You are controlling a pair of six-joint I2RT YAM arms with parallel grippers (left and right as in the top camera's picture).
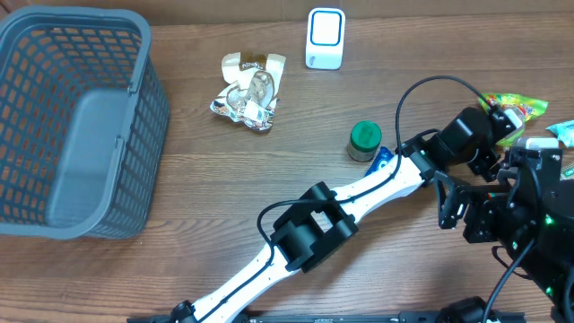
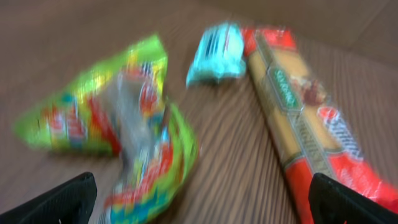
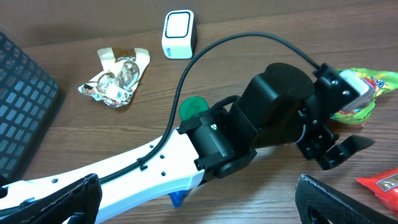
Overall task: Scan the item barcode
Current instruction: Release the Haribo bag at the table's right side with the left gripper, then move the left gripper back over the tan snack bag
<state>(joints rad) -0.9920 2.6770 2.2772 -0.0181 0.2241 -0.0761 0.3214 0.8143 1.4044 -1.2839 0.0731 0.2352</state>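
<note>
Left hand point(image 2: 200, 186) spread wide above the green snack bag point(image 2: 124, 124)

In the left wrist view the two black fingers point(image 2: 62, 200) sit far apart in the bottom corners, and nothing is pinched between them. The green snack bag lies crumpled and blurry on the brown bench point(image 2: 236, 162), in the left half of that view. A small blue-green pack point(image 2: 217, 53) lies at the top middle. A long red and yellow packet point(image 2: 305, 118) runs down the right side just beside it. From above, the bag is at the right edge, well apart from the white scanner point(image 1: 325, 38) at the top middle. The right hand point(image 3: 196, 199) is spread wide too and holds nothing. A grey basket point(image 1: 152, 108) fills the upper left. A shiny crumpled wrapper point(image 1: 249, 90) and a green-lidded jar point(image 1: 365, 139) lie nearer the middle.
</note>
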